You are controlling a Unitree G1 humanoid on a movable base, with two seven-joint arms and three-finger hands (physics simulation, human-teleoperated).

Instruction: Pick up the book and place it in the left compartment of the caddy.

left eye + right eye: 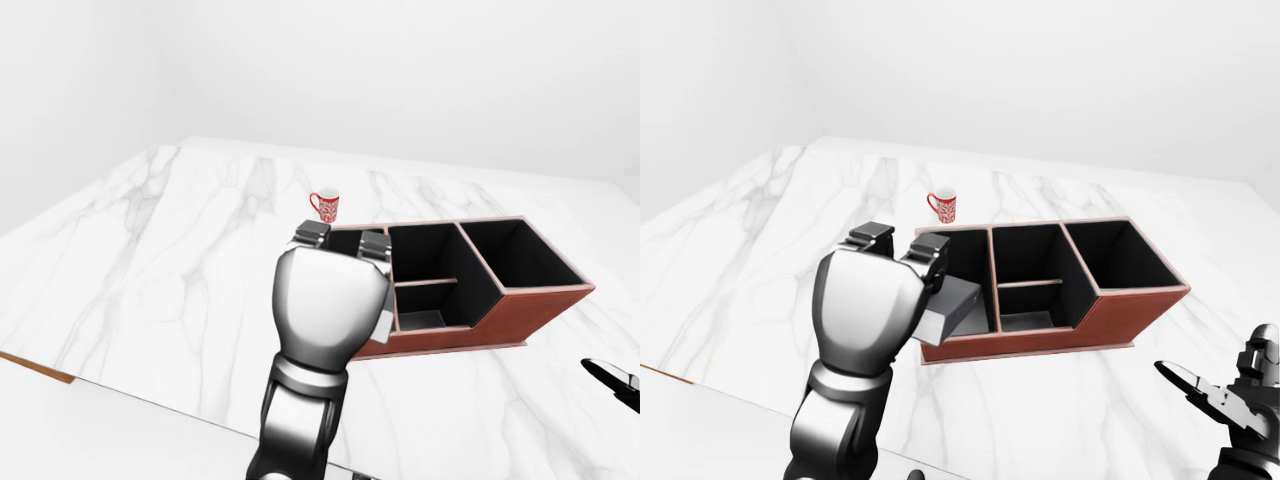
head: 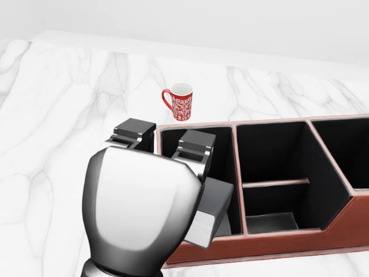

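My left hand [image 2: 144,213] is clamped on the book [image 2: 212,209], held tilted with its free end dipping over the left compartment [image 1: 965,262] of the caddy [image 1: 1120,318], presumably so it slides in edgewise. My right hand [image 1: 1230,400] idles low with fingers spread, holding nothing. The red mug [image 2: 180,102] stands apart beyond the caddy

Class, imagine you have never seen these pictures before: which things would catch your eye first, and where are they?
The big silver left hand fills the lower left of the head view, gripping a grey book tilted over the caddy's left compartment. The reddish-brown caddy with black compartments stretches to the right. A small red patterned mug stands on the marble counter just above the caddy.
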